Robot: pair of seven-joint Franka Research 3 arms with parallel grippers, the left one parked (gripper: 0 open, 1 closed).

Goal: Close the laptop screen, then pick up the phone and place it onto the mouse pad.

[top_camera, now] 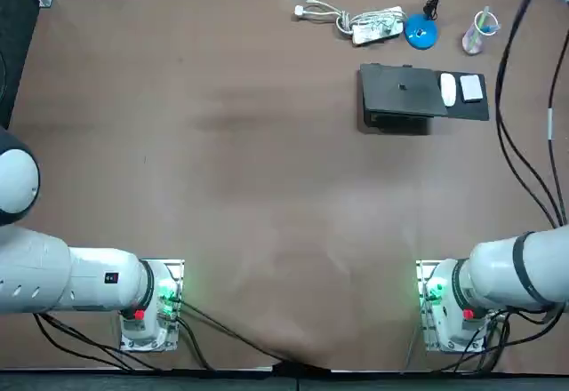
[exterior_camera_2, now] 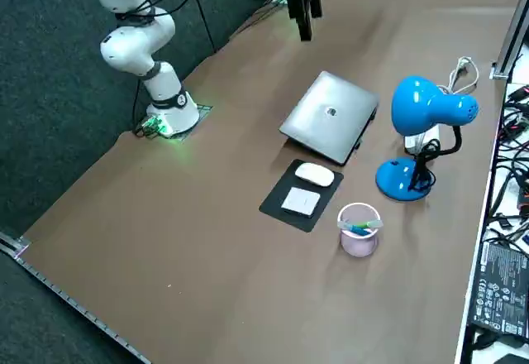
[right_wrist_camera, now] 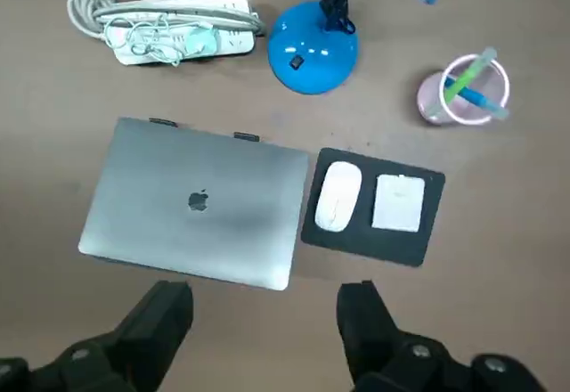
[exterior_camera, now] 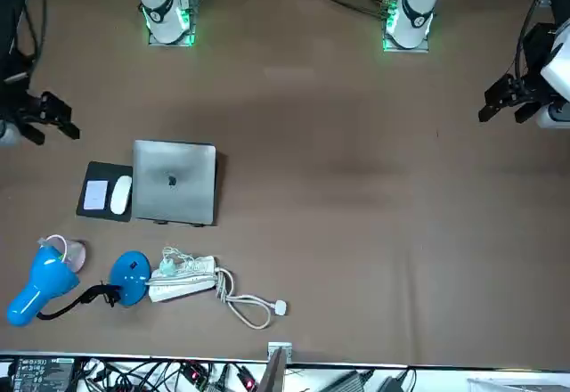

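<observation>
Brown surface point(top_camera: 222, 187), with all items grouped in its far right quarter as the robot sees it.

1. End effector point(right_wrist_camera: 264, 307): released. Both fingers point(right_wrist_camera: 165, 316) are spread wide and nothing lies between them. It hangs well above the surface and touches nothing. The wrist view looks straight down past the fingertips onto the laptop and the pad.

2. Laptop point(right_wrist_camera: 200, 200): lid partly open, logo facing up. Its near edge lies just beyond the fingertips in the wrist view.

3. Pad point(right_wrist_camera: 365, 245): black, flat on the surface, just beside the laptop on the robot's right.

4. Mouse point(right_wrist_camera: 337, 196): white, on the pad, on the half next to the laptop.

5. Phone point(right_wrist_camera: 398, 203): white, lying flat on the pad beside the mouse, on the half away from the laptop. A narrow gap separates it from the mouse. It is fully inside the pad's outline.

6. Lamp point(exterior_camera_2: 430, 107): blue, standing beyond the laptop and the pad near the far edge, with its head reaching out past its round base.

7. Cup point(right_wrist_camera: 463, 89): pink, upright, with pens inside, beyond the pad and to the right of the lamp.

8. Power strip point(right_wrist_camera: 174, 31): white, with a coiled cable, left of the lamp's base and beyond the laptop
</observation>
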